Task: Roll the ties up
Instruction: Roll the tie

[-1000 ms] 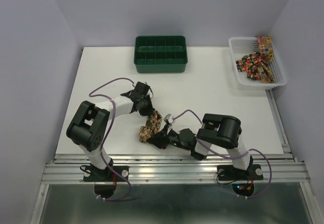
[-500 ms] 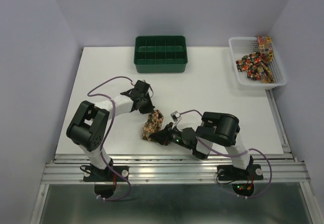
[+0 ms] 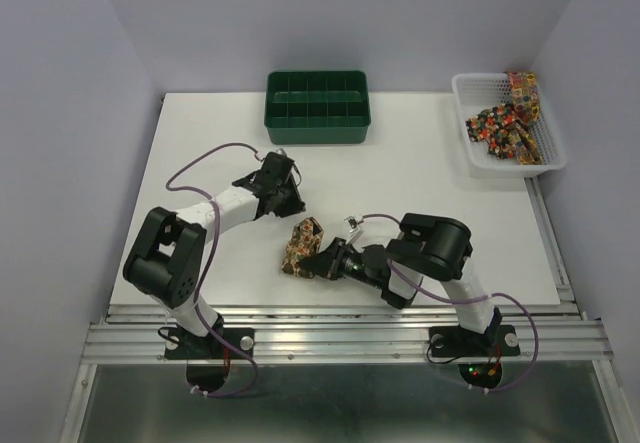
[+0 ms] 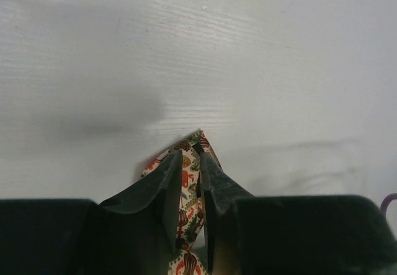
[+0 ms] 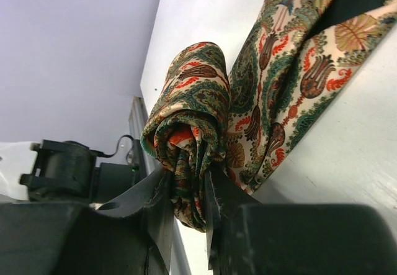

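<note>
The right end effector is clenched on the rolled end of the tie. The loose printed part runs away from its fingers, flat on the white tabletop, toward the left end effector. There the pointed tip lies just past the fingertips and fabric shows in their narrow gap, but I cannot tell if they pinch it.

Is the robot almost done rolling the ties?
Not yet. Done: one end of a tie is wound into a roll. In hand: the right tool pinches that roll, while its tail lies flat on the table. Left: roll the tail, then the ties bunched in the white basket.
</note>
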Tool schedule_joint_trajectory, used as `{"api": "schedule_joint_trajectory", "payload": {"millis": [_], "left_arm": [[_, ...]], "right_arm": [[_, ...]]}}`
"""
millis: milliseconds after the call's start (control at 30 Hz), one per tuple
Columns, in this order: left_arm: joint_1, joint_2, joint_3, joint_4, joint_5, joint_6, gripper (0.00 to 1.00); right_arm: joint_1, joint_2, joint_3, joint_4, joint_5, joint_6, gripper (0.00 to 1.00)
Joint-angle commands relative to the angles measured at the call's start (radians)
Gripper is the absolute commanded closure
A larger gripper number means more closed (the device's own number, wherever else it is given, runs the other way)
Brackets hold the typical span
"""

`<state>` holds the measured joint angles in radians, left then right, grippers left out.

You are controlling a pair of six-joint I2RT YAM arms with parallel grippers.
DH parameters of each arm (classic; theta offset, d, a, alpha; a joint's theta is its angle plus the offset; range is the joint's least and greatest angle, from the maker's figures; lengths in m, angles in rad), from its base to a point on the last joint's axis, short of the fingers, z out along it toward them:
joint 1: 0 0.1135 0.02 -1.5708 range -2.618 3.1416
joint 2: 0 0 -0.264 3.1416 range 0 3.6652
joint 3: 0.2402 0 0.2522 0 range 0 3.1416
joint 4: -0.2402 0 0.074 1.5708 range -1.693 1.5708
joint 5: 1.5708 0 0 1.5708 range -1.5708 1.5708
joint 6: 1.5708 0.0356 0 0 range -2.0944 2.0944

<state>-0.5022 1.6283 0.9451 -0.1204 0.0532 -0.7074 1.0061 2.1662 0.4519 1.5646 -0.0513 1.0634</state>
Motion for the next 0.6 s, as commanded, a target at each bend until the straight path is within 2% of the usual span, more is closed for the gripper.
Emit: {"api": "schedule_joint_trajectory", "payload": {"millis": [0, 100, 133, 400, 567], "left_arm": [[0.001, -0.14, 0.031, -0.005, -0.044, 0.025, 0.67], [0.001, -0.221, -0.023, -0.012, -0.044, 0.023, 0.52], [0.001, -0.243, -0.041, -0.015, -0.046, 0.022, 0.5], [0.001, -0.445, -0.304, -0.009, 0.019, -0.017, 0.41], [0.001, -0.459, -0.388, 0.074, 0.1, -0.018, 0.37]], "right_arm": [[-0.058, 0.139, -0.039, 0.242, 0.057, 0.035, 0.89], [-0.07, 0.144, -0.036, 0.238, 0.029, 0.069, 0.87], [-0.072, 0.152, -0.035, 0.244, 0.022, 0.081, 0.87], [-0.073, 0.147, -0.035, 0.203, 0.031, 0.073, 0.87], [-0.073, 0.15, -0.028, 0.202, 0.021, 0.075, 0.86]]}}
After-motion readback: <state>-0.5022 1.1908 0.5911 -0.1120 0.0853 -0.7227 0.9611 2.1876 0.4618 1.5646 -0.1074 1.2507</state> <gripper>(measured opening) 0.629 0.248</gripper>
